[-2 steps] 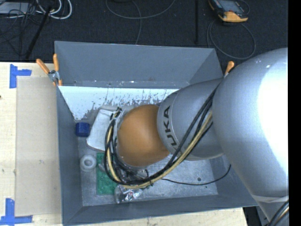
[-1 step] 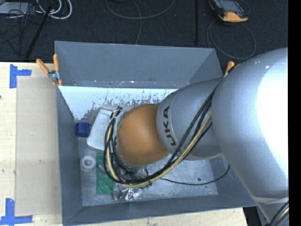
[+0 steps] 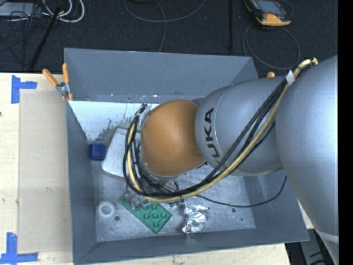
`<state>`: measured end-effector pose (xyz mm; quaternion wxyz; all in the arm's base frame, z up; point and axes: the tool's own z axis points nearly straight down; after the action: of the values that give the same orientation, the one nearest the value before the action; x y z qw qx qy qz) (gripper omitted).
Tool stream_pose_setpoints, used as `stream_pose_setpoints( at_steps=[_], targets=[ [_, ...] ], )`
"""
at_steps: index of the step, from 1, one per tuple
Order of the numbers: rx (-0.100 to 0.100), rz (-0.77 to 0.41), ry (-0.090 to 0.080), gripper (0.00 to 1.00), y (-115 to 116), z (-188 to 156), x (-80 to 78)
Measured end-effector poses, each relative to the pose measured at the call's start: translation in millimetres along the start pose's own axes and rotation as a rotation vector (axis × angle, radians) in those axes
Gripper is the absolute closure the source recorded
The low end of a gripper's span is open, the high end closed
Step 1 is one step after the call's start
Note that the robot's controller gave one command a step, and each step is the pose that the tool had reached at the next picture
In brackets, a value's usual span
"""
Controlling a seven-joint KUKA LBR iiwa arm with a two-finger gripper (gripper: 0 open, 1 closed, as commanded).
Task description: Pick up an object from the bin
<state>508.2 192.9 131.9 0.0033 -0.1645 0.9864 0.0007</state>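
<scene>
The grey metal bin [image 3: 165, 73] is entered from the right by the silver arm [image 3: 248, 131]. Its wrist is capped by a rounded orange cover [image 3: 168, 137], and a bundle of black and yellow cables [image 3: 131, 159] is looped down the cover's left side and along under it. The wrist is held low over the middle of the bin floor. The jaws are masked by the cover and the cables, so it cannot be told whether they are open, closed or gripping anything.

Just below the wrist, near the bin's front wall, a flat green studded building plate [image 3: 151, 216] is seen lying on the floor. Its upper left corner is tucked beneath the dark hardware under the cover, and it is close to the arm's working end. Whether it is touched there cannot be made out.

A crumpled ball of silver foil [image 3: 194, 218] is found just to the right of the plate. A small white ring [image 3: 106, 209] is placed to the plate's left, apart from it. Further back on the left, a small blue cylinder [image 3: 97, 150] is set beside a pale flat sheet [image 3: 115, 148], which is partly covered by the wrist.
</scene>
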Motion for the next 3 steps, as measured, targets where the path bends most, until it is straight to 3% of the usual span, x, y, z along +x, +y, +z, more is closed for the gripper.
stream_pose_setpoints(
  at_steps=[1,2,3],
  targets=[
    [0.004,0.003,-0.001,1.0,-62,-78,2.2],
    [0.002,0.453,0.013,1.0,-35,-14,-11.2],
    [0.002,0.455,0.01,0.0,-36,-16,-11.8]
  ],
)
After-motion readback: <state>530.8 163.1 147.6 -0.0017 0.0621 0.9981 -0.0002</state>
